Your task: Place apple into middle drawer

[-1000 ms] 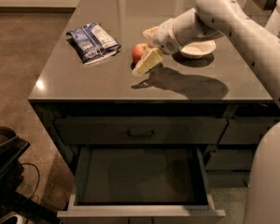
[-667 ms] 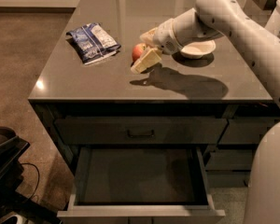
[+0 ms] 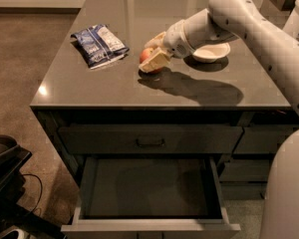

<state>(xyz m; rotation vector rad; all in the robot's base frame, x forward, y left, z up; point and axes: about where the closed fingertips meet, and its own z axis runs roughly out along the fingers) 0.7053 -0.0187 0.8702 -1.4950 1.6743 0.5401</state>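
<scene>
Apple: sits near the centre of the desk, midway between its left and right edges.
Gripper: at the apple; clamped or apart, cannot tell.
Middle drawer: open below the front edge.
Advice: grip squarely, then lift clear past the front edge.

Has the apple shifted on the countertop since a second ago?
No. The apple keeps its place between the blue snack bag and the white bowl, with the gripper at it.
</scene>
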